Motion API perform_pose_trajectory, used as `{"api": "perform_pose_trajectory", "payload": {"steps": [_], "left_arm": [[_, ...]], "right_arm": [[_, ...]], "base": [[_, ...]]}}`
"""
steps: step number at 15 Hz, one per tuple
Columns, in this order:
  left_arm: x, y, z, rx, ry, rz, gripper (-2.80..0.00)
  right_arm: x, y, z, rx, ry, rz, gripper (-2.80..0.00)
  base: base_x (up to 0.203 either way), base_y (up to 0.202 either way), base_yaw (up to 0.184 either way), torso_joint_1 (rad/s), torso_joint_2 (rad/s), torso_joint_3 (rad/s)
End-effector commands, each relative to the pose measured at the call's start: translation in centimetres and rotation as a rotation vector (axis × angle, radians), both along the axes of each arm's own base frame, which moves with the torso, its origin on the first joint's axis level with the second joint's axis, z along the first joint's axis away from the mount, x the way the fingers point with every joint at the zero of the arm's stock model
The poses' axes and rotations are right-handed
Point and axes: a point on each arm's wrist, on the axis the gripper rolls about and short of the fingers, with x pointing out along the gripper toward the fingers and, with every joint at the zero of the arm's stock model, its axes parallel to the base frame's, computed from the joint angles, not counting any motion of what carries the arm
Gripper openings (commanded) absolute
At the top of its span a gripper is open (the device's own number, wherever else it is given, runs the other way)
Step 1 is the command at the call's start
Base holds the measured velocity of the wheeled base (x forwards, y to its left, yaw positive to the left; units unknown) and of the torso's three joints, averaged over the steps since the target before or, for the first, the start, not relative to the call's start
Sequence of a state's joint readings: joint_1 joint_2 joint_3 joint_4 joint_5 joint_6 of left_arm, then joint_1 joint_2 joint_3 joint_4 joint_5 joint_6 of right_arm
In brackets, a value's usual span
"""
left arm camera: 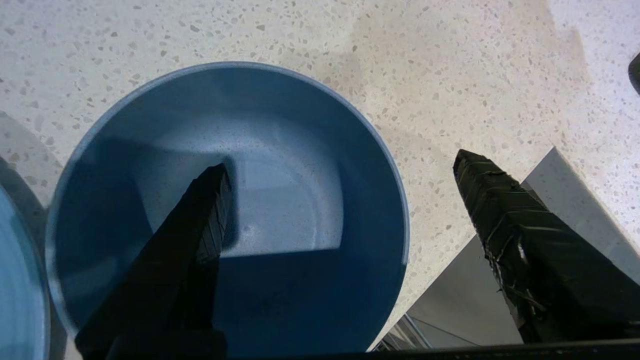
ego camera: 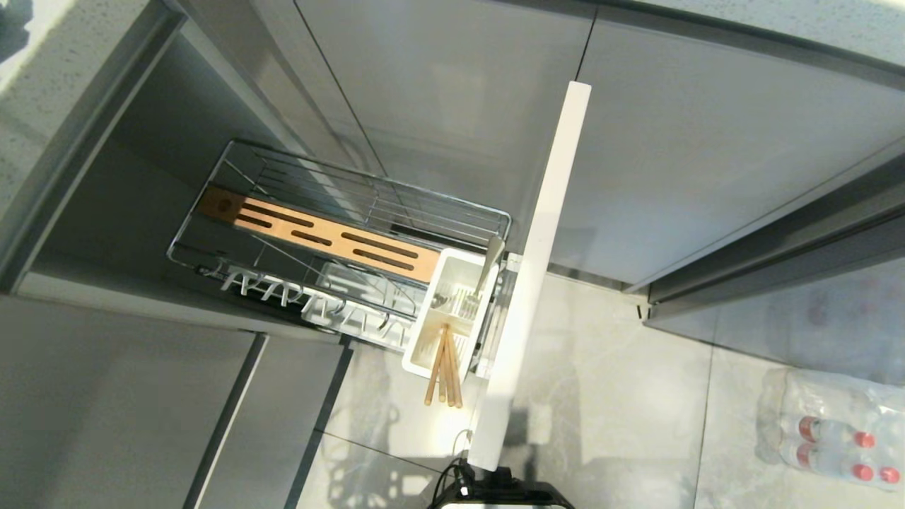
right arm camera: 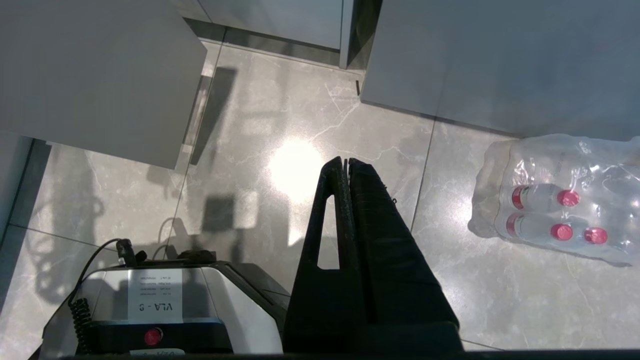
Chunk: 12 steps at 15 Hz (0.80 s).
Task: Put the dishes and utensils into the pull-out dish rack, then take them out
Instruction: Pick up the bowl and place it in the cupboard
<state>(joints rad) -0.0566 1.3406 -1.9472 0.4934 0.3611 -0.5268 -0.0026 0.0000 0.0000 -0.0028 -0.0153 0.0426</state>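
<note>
One rack (ego camera: 339, 233) with one wooden bar (ego camera: 318, 237) and one white caddy (ego camera: 424, 346). The chopsticks (ego camera: 444, 371) in the caddy look like three or four sticks, too bunched to count surely. One spoon (ego camera: 490, 265). One blue bowl (left arm camera: 300, 150); one plate (left arm camera: 15, 290) at its edge. One pack of bottles (right arm camera: 565, 200), three red caps showing.

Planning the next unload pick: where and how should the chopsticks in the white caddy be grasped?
Grip the chopsticks by their free upper ends, which stick out past the white caddy rim; come from above the caddy's open top, closing across the bunched sticks.
</note>
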Motion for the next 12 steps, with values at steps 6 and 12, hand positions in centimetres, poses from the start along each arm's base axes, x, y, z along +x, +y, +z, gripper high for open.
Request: {"api": "perform_pose_trajectory", "payload": {"steps": [6,12], "left_arm": [[1.4,-0.2,-0.4,-0.006,0.021,-0.022,0.00],[1.6,-0.3,-0.5,-0.007,0.026,-0.048,0.00]], "right_arm": [[0.0,0.0,0.0,0.000,0.001,0.000,-2.80],[0.0,0.0,0.0,0.000,0.001,0.001,-2.80]], "base": [[0.000,0.000,0.000,0.000,0.00,0.000],[0.000,0.000,0.000,0.000,0.00,0.000]]}}
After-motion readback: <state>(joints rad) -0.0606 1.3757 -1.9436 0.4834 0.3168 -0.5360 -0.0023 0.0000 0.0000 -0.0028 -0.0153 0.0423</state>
